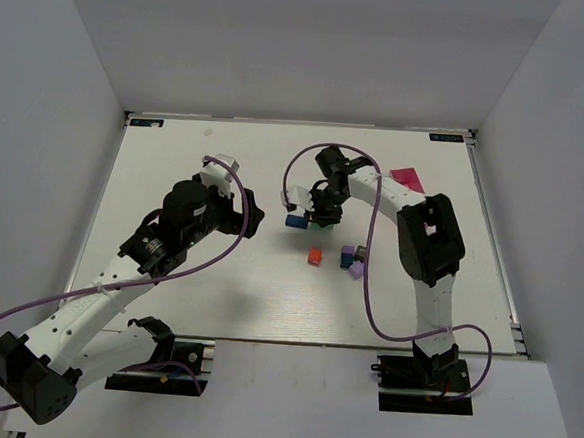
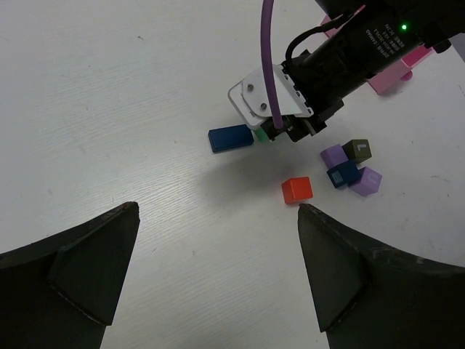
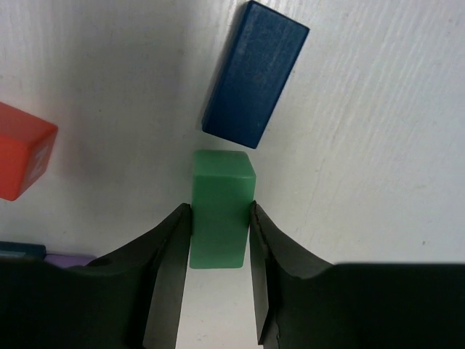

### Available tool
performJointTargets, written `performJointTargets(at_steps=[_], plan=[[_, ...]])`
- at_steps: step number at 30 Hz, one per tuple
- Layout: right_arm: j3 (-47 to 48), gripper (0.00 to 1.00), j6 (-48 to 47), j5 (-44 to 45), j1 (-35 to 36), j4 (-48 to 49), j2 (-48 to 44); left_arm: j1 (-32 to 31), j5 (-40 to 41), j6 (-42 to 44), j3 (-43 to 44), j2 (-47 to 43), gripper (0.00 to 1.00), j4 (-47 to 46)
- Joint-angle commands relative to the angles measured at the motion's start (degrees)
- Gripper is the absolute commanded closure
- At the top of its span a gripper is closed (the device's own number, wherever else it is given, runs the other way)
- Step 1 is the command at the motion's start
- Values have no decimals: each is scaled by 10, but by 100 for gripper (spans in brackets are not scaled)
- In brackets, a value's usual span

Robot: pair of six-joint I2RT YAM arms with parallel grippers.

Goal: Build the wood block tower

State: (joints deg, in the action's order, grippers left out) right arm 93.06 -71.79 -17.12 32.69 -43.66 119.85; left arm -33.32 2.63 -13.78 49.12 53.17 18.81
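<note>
My right gripper [image 3: 220, 209] is shut on a green block [image 3: 220, 182], held low over the table beside one end of a long blue block [image 3: 254, 73]. In the top view the right gripper [image 1: 320, 219] is at mid-table with the blue block [image 1: 296, 220] to its left. A red block [image 1: 314, 257] lies just nearer. A cluster of purple [image 1: 347, 254], lilac [image 1: 356, 270] and dark [image 1: 359, 253] blocks lies to its right. My left gripper [image 2: 218, 209] is open and empty, hovering left of the blocks, with the red block [image 2: 297, 190] well below and away from its fingertips.
A pink tray [image 1: 407, 178] lies at the back right, behind the right arm; it also shows in the left wrist view [image 2: 392, 73]. The right arm's purple cable [image 1: 370, 245] loops over the block cluster. White walls enclose the table.
</note>
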Motion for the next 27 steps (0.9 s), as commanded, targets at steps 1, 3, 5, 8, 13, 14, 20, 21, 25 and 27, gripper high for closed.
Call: performJointTargets(at_steps=[1,3,5,8,13,14,20,21,25,27], plan=[[34,65,-2,0,-1,-19,20,4,8,4,-2,-3,0,-8],[36,65,1,4,-3,-16,20,4,8,4,-2,-3,0,-8],[34,65,3,7,-2,-13,20,4,8,4,-2,-3,0,-8],[32,64,8,12,-4,-1,21,4,8,4,-2,-3,0,-8],[34,62,10,17,-3,0,24,4,8,4,-2,-3,0,-8],[34,62,10,18,-2,0,24,4,8,4,-2,-3,0,-8],[27,59,19,18,-2,2,23,4,8,4,-2,-3,0,-8],[27,59,19,19,-3,2,22,4,8,4,-2,-3,0,-8],[27,59,31,23,-3,10,21,4,8,4,-2,-3,0,-8],[27,59,38,24,-3,10,23,4,8,4,-2,-3,0,-8]])
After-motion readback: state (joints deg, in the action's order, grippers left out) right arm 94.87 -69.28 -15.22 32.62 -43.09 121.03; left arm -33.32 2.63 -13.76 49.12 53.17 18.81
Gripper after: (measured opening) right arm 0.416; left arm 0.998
